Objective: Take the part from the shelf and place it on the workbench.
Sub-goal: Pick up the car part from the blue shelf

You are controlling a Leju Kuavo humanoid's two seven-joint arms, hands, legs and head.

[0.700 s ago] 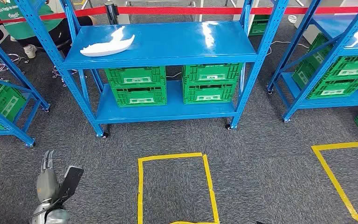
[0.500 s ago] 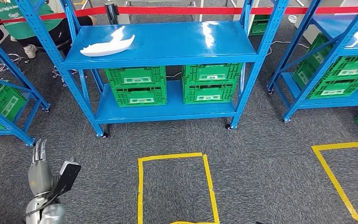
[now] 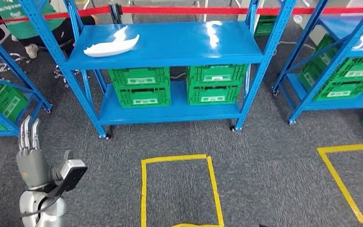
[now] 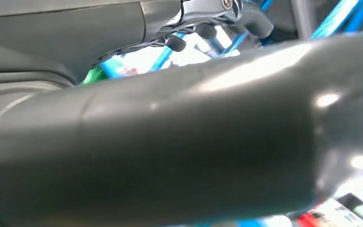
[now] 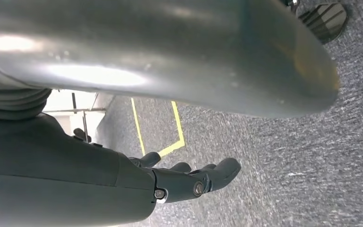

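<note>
In the head view, you find the part, a white, thin, curved moulding, lying flat in the upper left of the frame on the top board of the blue shelf, above the green crates. Your left hand stands at the lower left over the carpet, well apart from the part, fingers extended, holding nothing. Judge the part light, rigid and smooth, likely to slide; take hold across its broad middle, not at the thin pointed end. In the left wrist view, mostly blurred grey cover and dark fingertips show. In the right wrist view, your right hand hangs over the carpet, fingers loosely extended, empty.
</note>
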